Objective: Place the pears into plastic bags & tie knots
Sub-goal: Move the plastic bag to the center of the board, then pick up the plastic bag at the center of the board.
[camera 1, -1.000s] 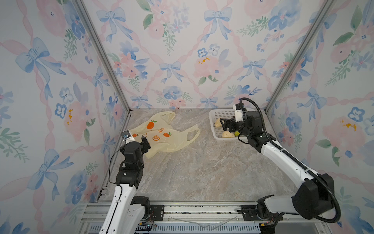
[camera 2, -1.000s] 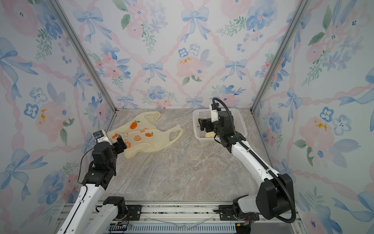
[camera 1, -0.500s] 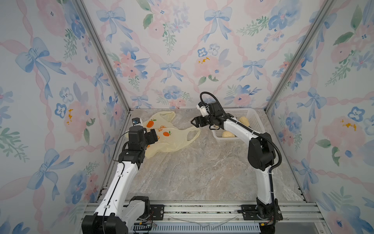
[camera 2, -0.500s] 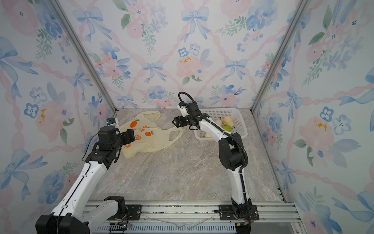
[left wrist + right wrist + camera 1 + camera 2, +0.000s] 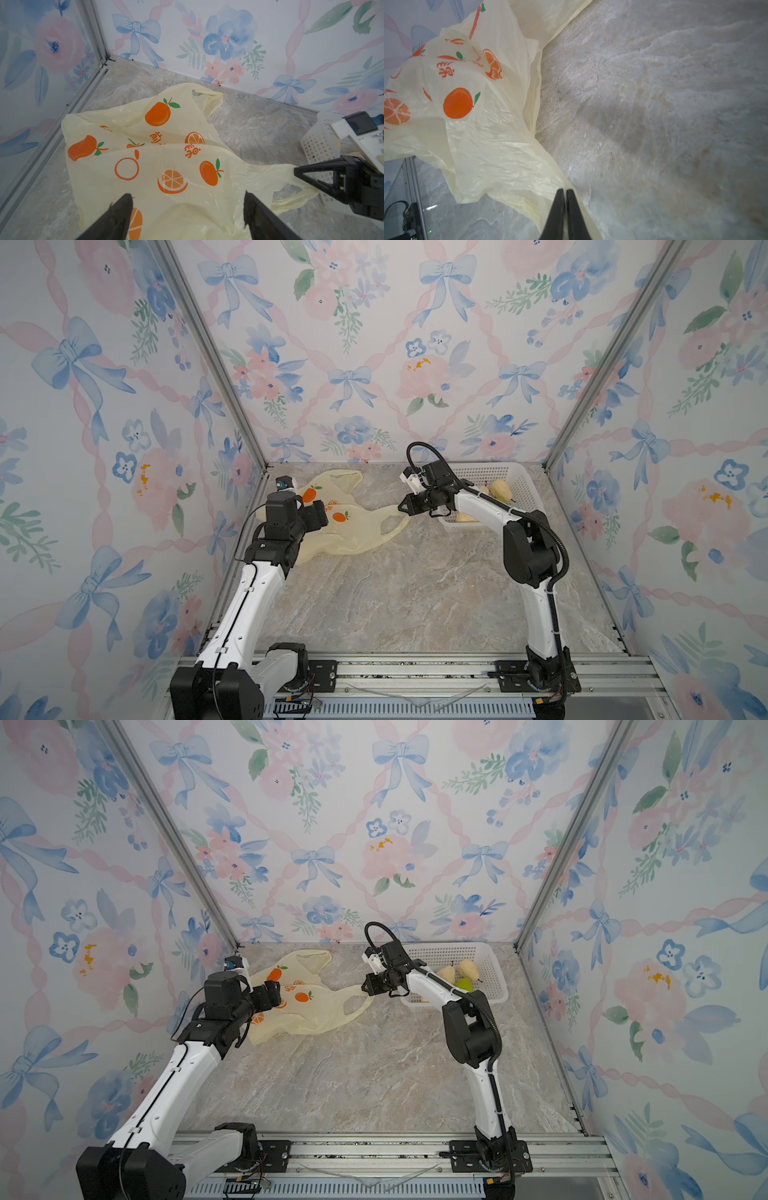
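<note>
In both top views my right end effector (image 5: 402, 508) (image 5: 365, 989) is closed on one handle of the thin pale-yellow plastic bag (image 5: 353, 537) (image 5: 316, 1017), which lies far left on the marble desk (image 5: 395, 593). Cream and green pears (image 5: 467, 969) sit in the white perforated basket (image 5: 449, 955), far right. In the left wrist view my left end effector (image 5: 188, 199) stands wide open above the bag. In the right wrist view my fingers (image 5: 557, 209) pinch the handle.

- We find the bag (image 5: 353, 531) lying on the worktop (image 5: 415, 597), back left.
- The basket (image 5: 525, 489) stands back right, apart from the bag.
- The pears (image 5: 498, 489) lie in the basket.
- Between bag and basket, the right gripper (image 5: 402, 508) meets the bag's handle.
</note>
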{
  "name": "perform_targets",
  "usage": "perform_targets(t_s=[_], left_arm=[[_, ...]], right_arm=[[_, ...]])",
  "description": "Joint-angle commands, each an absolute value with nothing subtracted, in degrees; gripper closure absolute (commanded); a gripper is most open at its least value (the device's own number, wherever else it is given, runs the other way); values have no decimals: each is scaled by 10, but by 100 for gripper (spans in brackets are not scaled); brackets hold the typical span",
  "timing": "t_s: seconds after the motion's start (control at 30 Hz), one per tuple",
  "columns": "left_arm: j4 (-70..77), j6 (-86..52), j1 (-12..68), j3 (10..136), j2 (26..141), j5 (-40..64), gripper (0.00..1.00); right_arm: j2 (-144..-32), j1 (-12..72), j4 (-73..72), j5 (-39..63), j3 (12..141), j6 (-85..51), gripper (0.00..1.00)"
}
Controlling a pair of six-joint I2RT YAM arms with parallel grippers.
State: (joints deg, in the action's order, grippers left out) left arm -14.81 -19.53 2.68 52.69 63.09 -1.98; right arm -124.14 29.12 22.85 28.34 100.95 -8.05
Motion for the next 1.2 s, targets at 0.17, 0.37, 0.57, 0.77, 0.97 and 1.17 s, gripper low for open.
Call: perform_targets(t_s=[0.17, 0.37, 0.57, 0.77, 0.97, 1.17], left_arm=[[-170, -226, 58, 620, 719, 7, 15], [-265, -238, 124, 742, 833, -25, 18], [-421, -222, 176, 856, 927, -122, 18], [-488, -217, 185, 852, 953, -160, 15], [-530, -189, 203, 841, 990, -179, 6], [-564, -185, 232, 860, 1043, -232, 2]], right_arm=[[-1060, 351, 192, 294, 842, -96, 98], [-990, 424, 171, 265, 782, -113, 97], [-952, 497, 130, 219, 759, -129, 97], [-913, 536, 84, 170, 731, -125, 96], [-904, 541, 77, 163, 730, -118, 95], [-898, 550, 72, 155, 727, -113, 94]])
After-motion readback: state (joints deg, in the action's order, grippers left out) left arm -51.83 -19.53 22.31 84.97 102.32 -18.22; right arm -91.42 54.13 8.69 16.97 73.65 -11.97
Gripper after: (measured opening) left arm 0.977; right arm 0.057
